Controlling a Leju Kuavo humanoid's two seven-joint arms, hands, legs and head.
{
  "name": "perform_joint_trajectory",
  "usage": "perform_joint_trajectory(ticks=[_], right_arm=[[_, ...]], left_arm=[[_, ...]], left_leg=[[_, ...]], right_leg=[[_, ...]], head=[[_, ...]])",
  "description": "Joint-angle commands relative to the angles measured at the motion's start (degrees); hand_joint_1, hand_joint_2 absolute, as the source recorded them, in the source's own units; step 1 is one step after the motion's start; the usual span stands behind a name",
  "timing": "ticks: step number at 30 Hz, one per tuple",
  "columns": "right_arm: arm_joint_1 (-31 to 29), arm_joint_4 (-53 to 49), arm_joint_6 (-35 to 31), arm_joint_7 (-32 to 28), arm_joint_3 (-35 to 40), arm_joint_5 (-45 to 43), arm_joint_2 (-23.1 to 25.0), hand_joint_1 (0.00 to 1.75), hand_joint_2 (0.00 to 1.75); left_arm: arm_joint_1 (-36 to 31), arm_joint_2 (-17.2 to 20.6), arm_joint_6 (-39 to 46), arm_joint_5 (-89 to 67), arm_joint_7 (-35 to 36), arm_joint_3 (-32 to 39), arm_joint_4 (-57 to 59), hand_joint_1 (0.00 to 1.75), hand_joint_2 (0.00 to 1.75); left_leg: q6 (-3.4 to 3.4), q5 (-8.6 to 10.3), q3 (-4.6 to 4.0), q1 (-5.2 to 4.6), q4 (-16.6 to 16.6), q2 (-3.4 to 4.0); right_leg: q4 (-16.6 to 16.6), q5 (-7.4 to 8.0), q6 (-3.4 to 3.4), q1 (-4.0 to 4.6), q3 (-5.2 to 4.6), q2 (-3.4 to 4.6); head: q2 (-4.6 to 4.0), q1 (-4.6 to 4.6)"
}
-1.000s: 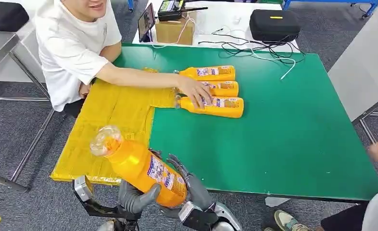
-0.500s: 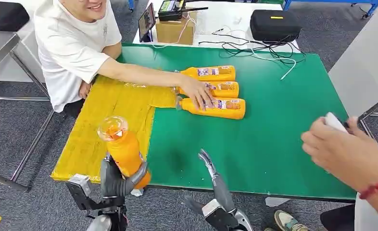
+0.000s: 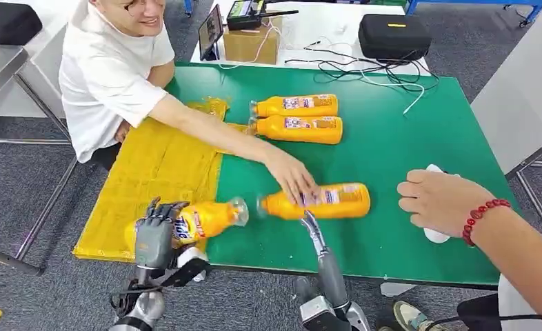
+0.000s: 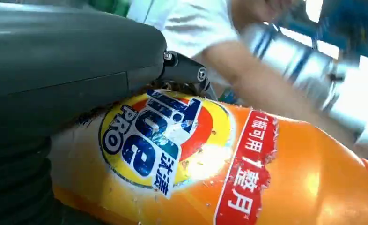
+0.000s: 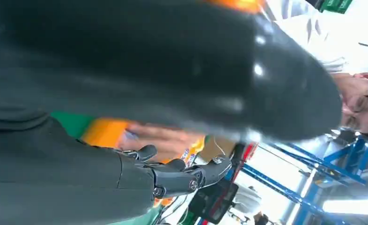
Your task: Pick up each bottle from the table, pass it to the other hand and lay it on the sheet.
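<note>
The left hand [image 3: 155, 234] grasps the orange plastic detergent bottle [image 3: 198, 219], which lies on its side at the near edge of the yellow sheet [image 3: 159, 162], its clear cap over the green table [image 3: 406, 155]. The lay-down step appears nearly complete; release is the likely next action. The right hand [image 3: 316, 236] is empty, fingers extended, beside a second orange bottle [image 3: 337, 200] that a person's hand [image 3: 292, 181] touches. The next pick calls for that hand to clear first.
</note>
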Motion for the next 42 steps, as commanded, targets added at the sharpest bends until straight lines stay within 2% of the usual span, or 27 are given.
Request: perform_joint_trajectory(ticks=[1,2,3,4,10,13,17,19,21,23,24,26,27,29,30,32,33,34,39,40,42], right_arm=[[-2.3,5.1,0.3,-1.2,0.0,-1.5,1.4,0.0,0.0],[-2.4,5.4,0.0,-1.2,0.2,-2.0,1.5,0.0,0.0],[-2.5,5.6,-0.2,-1.2,0.2,-2.2,1.5,0.0,0.0],[-2.6,6.1,-0.3,-1.2,0.1,-2.5,1.6,0.0,0.0],[-3.1,7.9,0.4,-1.2,-0.5,-2.6,1.6,0.0,0.0],[-3.3,8.4,0.7,-1.2,-0.7,-2.3,1.7,0.0,0.0],[-4.0,8.9,1.3,-1.2,-0.8,-1.4,1.8,0.0,0.0],[-4.2,9.1,1.3,-1.2,-0.7,-1.0,1.8,0.0,0.0],[-4.1,8.9,1.1,-1.2,-0.7,-0.9,1.8,0.0,0.0],[-3.7,7.9,-0.3,-1.2,-0.2,-0.1,1.5,0.0,0.0],[-3.6,7.0,-2.4,-1.2,0.6,0.9,1.1,0.0,0.0],[-3.5,6.9,-4.5,-1.2,1.0,2.8,1.2,0.0,0.0],[-3.9,6.8,-10.9,-1.2,1.8,8.4,0.9,0.0,0.0],[-4.1,6.5,-11.6,-1.1,1.9,9.4,0.8,0.0,0.0],[-4.6,7.1,-15.8,0.4,2.3,15.0,0.4,0.0,0.0],[-5.0,6.9,-15.9,1.6,1.6,18.2,0.2,0.0,0.0],[-5.8,8.0,-16.0,6.4,1.0,27.4,-0.8,0.0,0.0],[-6.1,8.4,-16.0,7.9,0.8,30.4,-1.1,0.0,0.0],[-6.1,8.4,-16.0,7.9,0.8,30.4,-1.1,0.0,0.0],[-6.1,8.4,-16.0,7.9,0.8,30.4,-1.1,0.0,0.0],[-6.1,8.4,-16.0,7.9,0.8,30.4,-1.1,0.0,0.0]], left_arm=[[-8.7,4.8,-0.1,-10.5,4.6,10.5,24.1,1.52,1.75],[-9.2,5.1,-0.1,-10.4,5.2,9.8,26.5,1.38,1.75],[-9.8,5.3,-1.2,-9.8,5.6,9.3,27.9,0.09,1.75],[-10.1,5.5,-3.3,-8.3,5.9,8.6,28.8,0.02,1.75],[-8.2,5.9,-12.2,-4.9,6.9,2.7,25.9,0.0,1.75],[-6.7,6.3,-18.1,-1.1,7.4,-1.0,22.8,0.0,1.75],[-5.0,7.0,-24.2,4.5,7.5,-5.3,19.1,0.0,1.75],[-4.1,7.2,-25.3,7.5,6.9,-7.0,17.0,0.0,1.75],[-3.5,7.0,-24.2,11.2,6.5,-8.1,14.9,0.0,1.75],[-2.5,5.8,-19.0,15.4,3.2,-9.3,10.9,0.0,1.75],[-1.8,4.6,-15.4,19.1,-1.0,-9.4,7.8,0.0,1.75],[-0.4,3.8,-12.4,21.6,-1.2,-11.6,2.4,0.0,1.75],[1.7,3.0,-9.2,31.6,-4.4,-14.0,-6.5,0.0,1.75],[1.7,2.1,-7.7,32.3,-4.4,-14.7,-8.2,0.0,1.75],[2.9,2.4,-6.1,38.5,-4.4,-17.1,-14.7,0.0,1.75],[3.2,2.2,-3.6,39.7,-4.4,-18.5,-17.8,0.0,1.75],[4.2,3.4,-0.1,43.4,-4.4,-21.6,-26.4,0.0,1.75],[4.6,3.0,-0.1,43.1,-4.4,-21.2,-28.2,0.0,1.75],[4.6,3.0,-0.1,43.1,-4.4,-21.2,-28.2,0.0,1.75],[4.6,3.0,-0.1,43.1,-4.4,-21.2,-28.2,0.0,1.75],[4.6,3.0,-0.1,43.1,-4.4,-21.2,-28.2,0.0,1.75]], left_leg=[[-0.1,-0.05,0.29,0.03,-0.1,0.14],[-0.14,-0.06,0.41,0.04,-0.2,0.15],[-0.07,-0.03,0.34,0.01,-0.2,0.14],[-0.12,-0.06,0.44,0.04,-0.2,0.18],[-0.15,0.05,0.58,0.01,-0.2,0.07],[-0.13,0.04,0.81,-0.02,-0.2,-0.23],[-0.2,0.07,0.97,-0.02,-0.3,-0.14],[-0.15,0.01,1.32,-0.05,-0.2,-0.58],[-0.19,0.1,1.13,-0.01,-0.2,-0.59],[-0.34,-0.06,1.12,-0.06,-0.2,-0.72],[-0.34,-0.1,1.17,-0.05,-0.1,-0.79],[-0.34,-0.17,1.23,-0.05,-0.1,-0.82],[-0.26,-0.19,1.52,-0.06,-0.1,-0.91],[-0.21,-0.2,1.37,-0.02,-0.1,-0.71],[-0.13,-0.08,1.24,-0.04,0.0,-0.8],[-0.08,0.01,0.78,0.0,0.1,-0.77],[-0.11,-0.03,0.67,0.01,0.2,-0.76],[-0.1,-0.02,0.66,-0.02,0.1,-0.68],[-0.15,-0.11,0.53,0.02,0.1,-0.44],[-0.12,-0.01,0.41,-0.03,0.0,-0.69],[-0.12,0.0,0.37,-0.02,0.0,-0.55]], right_leg=[[-0.1,-0.02,-0.11,0.04,0.24,0.1],[-0.1,-0.05,-0.16,0.06,0.34,0.09],[-0.1,-0.02,-0.09,0.01,0.26,0.11],[-0.1,-0.02,-0.14,0.06,0.37,0.13],[-0.1,0.02,-0.15,0.02,0.56,0.07],[-0.1,-0.16,-0.21,-0.01,0.96,-0.25],[-0.1,-0.08,-0.26,-0.01,1.06,-0.09],[-0.1,-0.28,-0.13,-0.04,1.28,-0.47],[-0.1,-0.3,-0.24,-0.01,0.83,-0.5],[0.0,-0.44,-0.14,-0.04,0.82,-0.69],[0.0,-0.48,-0.13,-0.03,0.89,-0.73],[0.0,-0.54,-0.15,-0.02,0.95,-0.77],[0.0,-0.57,-0.2,-0.03,1.23,-0.84],[0.0,-0.42,-0.11,0.01,1.4,-0.78],[0.0,-0.38,-0.2,-0.01,1.4,-0.92],[0.1,-0.33,-0.11,0.03,1.01,-0.87],[0.1,-0.38,-0.13,0.04,0.9,-0.88],[0.1,-0.36,-0.12,0.0,0.86,-0.82],[0.1,-0.36,-0.19,0.06,0.64,-0.62],[0.0,-0.34,-0.13,0.0,0.63,-0.78],[0.0,-0.29,-0.12,0.0,0.53,-0.66]], head=[[0.0,0.0],[0.0,-0.02],[0.0,0.0],[0.0,0.0],[0.0,-0.02],[0.0,0.0],[0.0,-0.02],[0.0,-0.02],[0.0,0.0],[0.02,0.0],[0.0,0.0],[0.0,0.0],[0.0,-0.02],[0.02,-0.02],[0.0,0.0],[0.0,0.02],[0.0,0.0],[0.0,0.0],[0.02,0.02],[0.0,0.02],[0.0,-0.02]])
